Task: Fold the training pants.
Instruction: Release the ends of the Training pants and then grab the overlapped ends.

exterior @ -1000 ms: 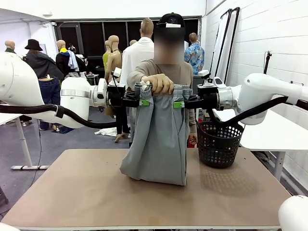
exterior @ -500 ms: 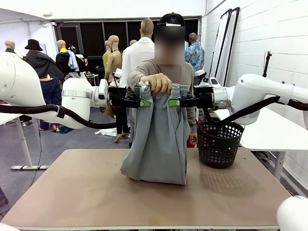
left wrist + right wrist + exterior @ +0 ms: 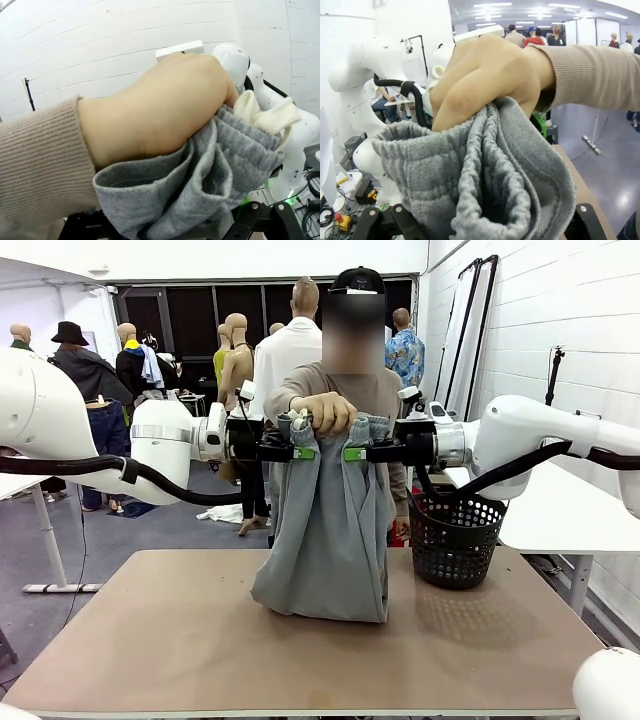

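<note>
**A:** What's the left claw [image 3: 303, 452] doing from where you stand?

**B:** It's held level with its tips right at one end of the waistband of the training pants [image 3: 325, 540]. The jaws are spread wide. In its wrist view the bunched grey waistband lies between the fingers [image 3: 272, 222], and nothing is pinched.

**A:** So who has the pants?

**B:** The person across the desk [image 3: 150, 640]. One hand [image 3: 325, 412] is clenched over the gathered waistband, just above and between the two claws. A pale drawstring [image 3: 267, 112] pokes out beside the knuckles.

**A:** And the rest of the cloth?

**B:** It hangs straight down below both claws. The bottom end is smooth and nearly straight, down near the desk.

**A:** What about the right claw [image 3: 352, 453]?

**B:** It mirrors the left, level and pointing in at the other end of the waistband, so the two claws face each other closely. Its jaws are wide apart too. In its own wrist view the fingers [image 3: 585, 220] stand on either side of the thick folds without clamping them.

**A:** Is there anything past it?

**B:** A black mesh basket [image 3: 455, 540] stands on the desk below that claw and out to its far side, under the right arm. It is just beside the hanging pants, with a slight gap between them.
</note>
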